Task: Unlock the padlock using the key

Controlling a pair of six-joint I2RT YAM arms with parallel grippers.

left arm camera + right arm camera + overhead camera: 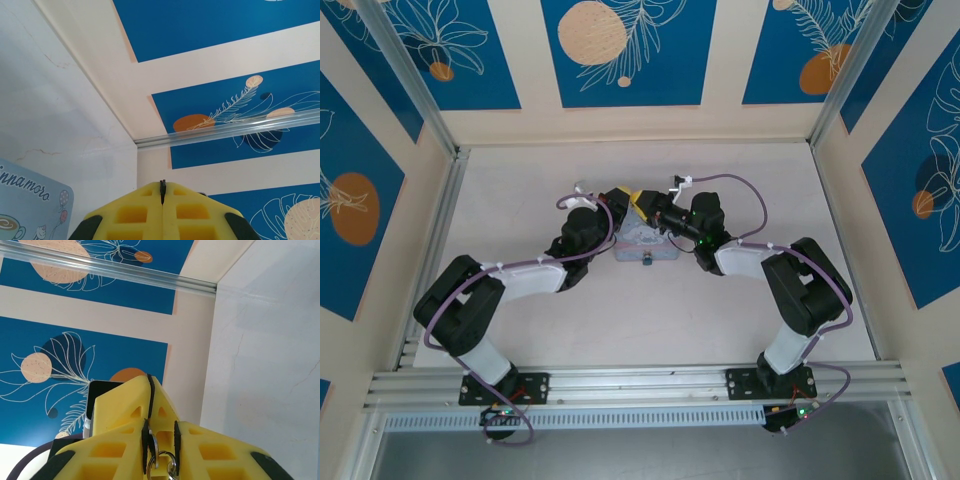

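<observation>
Bright even light, faint soft shadows; wrist views crisp, nearest fingers [130, 215] perhaps slightly blurred.

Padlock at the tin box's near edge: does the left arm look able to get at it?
Probably yes: the padlock sits uncovered at the near edge of the tin box, bare table in front, and the left fingers are close by.

Lab test cell — aluminium-framed panel walls [620, 50]
</observation>
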